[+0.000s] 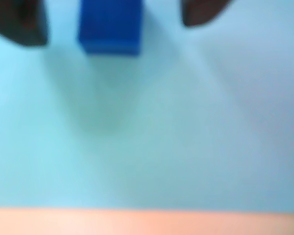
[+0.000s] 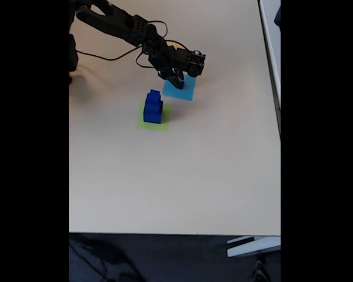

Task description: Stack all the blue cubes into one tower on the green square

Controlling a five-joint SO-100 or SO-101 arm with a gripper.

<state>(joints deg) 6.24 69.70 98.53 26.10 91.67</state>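
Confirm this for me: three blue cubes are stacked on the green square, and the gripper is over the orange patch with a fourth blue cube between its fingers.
Not quite. The gripper is over the light-blue patch, not an orange one, as the fixed view shows. The rest holds: three blue cubes stand stacked on the green square, and the wrist view shows the fourth blue cube between the fingers.

No legible text, label or number anywhere (wrist view blurred).
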